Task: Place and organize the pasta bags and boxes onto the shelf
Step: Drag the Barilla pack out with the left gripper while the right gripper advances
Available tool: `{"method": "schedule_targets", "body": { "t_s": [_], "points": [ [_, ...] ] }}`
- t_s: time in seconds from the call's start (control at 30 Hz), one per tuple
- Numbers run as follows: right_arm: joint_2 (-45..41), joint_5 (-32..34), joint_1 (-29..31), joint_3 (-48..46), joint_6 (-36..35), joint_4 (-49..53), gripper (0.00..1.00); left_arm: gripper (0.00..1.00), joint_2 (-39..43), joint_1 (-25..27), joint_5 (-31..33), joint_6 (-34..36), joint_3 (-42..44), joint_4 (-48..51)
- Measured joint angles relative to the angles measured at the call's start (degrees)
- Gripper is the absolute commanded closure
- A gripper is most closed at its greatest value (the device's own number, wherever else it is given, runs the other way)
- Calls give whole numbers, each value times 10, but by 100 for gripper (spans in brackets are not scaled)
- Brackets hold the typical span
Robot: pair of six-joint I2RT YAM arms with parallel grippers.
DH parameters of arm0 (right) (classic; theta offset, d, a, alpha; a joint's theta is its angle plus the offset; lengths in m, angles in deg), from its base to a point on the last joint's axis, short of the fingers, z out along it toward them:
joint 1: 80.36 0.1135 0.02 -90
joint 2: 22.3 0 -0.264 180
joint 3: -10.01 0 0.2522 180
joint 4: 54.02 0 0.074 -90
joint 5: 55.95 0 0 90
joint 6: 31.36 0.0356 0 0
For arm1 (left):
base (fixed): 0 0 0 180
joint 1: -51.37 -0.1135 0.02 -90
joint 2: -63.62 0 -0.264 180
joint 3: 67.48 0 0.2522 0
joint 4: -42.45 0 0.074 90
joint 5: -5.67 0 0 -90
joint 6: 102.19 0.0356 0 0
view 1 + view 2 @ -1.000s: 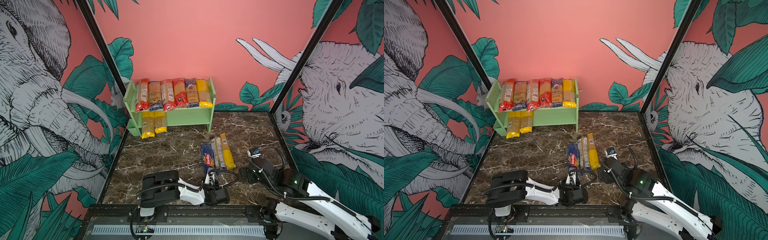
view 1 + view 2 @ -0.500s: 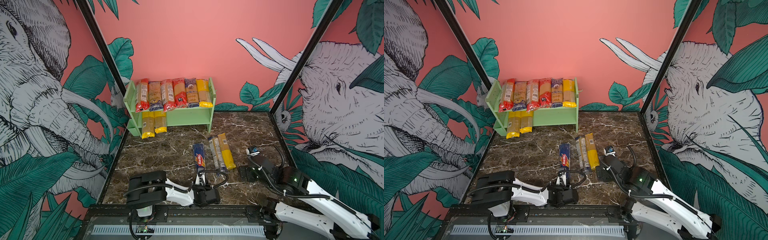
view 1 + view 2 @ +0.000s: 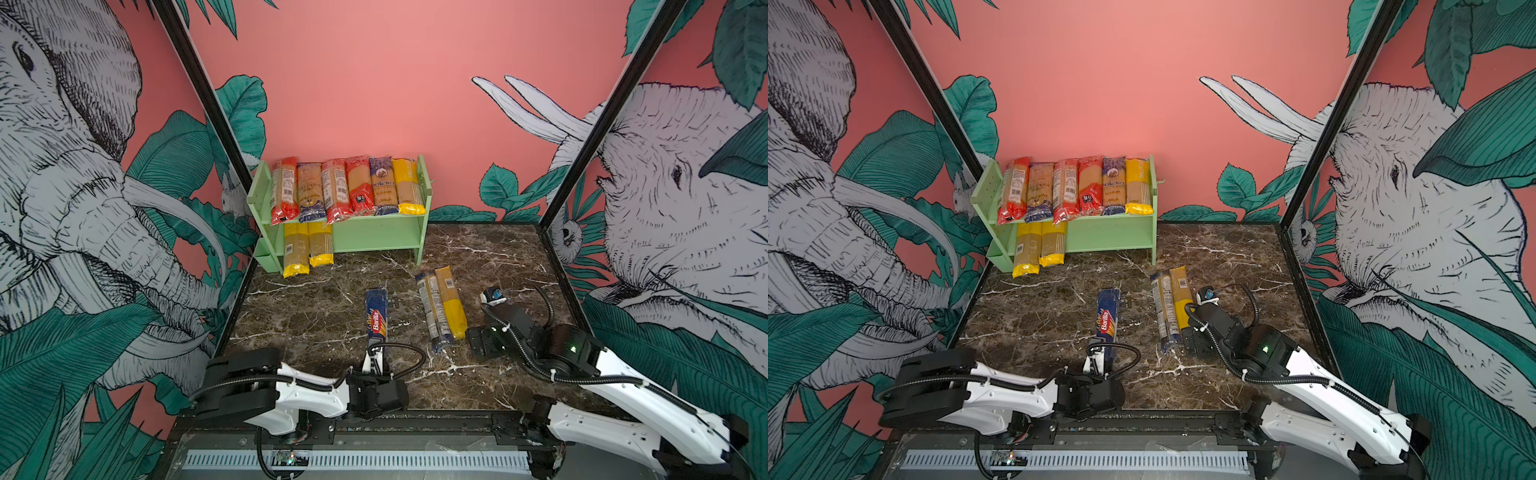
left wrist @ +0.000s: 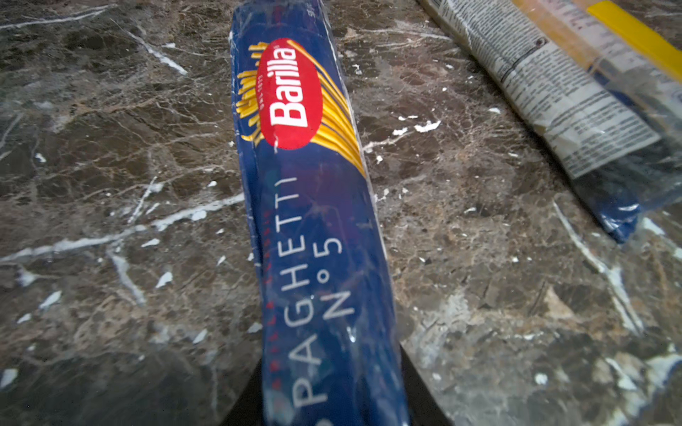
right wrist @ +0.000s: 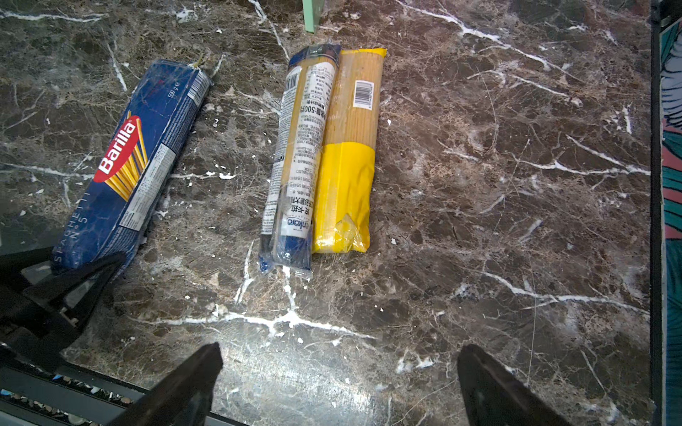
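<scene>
My left gripper [image 3: 376, 353] [image 4: 330, 369] is shut on the near end of the dark-blue Barilla pack [image 3: 376, 316] [image 3: 1108, 318] [image 4: 306, 221], which points away toward the shelf [image 3: 374, 235] [image 3: 1108, 232]. To its right, a blue-ended pack [image 3: 434, 311] [image 5: 295, 166] and a yellow-ended pack [image 3: 451, 303] [image 5: 348, 158] lie side by side on the marble. My right gripper [image 3: 482, 345] [image 5: 339, 354] hangs open just right of their near ends, holding nothing. Several packs [image 3: 347, 187] fill the top tier. Two yellow-ended packs [image 3: 307, 249] stick out of the lower tier's left part.
The mint-green shelf stands at the back left against the pink wall. Printed side walls with black frame posts [image 3: 582, 145] close the marble table [image 3: 498, 257] left and right. A black rail [image 3: 415, 419] runs along the front edge.
My left gripper has carried the Barilla pack leftward, away from the two other packs it lay beside. The right arm has shifted only slightly.
</scene>
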Motion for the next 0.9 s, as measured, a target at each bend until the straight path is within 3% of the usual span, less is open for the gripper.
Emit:
{"method": "schedule_targets", "body": {
  "t_s": [0.4,0.63,0.9],
  "points": [
    [69,-4,-4,35,-28,-33,1,100,270,-21,18,120,31,88],
    [97,-21,-33,75,-52,-53,1,100,299,-35,33,166,-5,169],
    [105,-51,-84,106,-81,-62,1,100,300,-63,61,240,-65,178]
  ]
}}
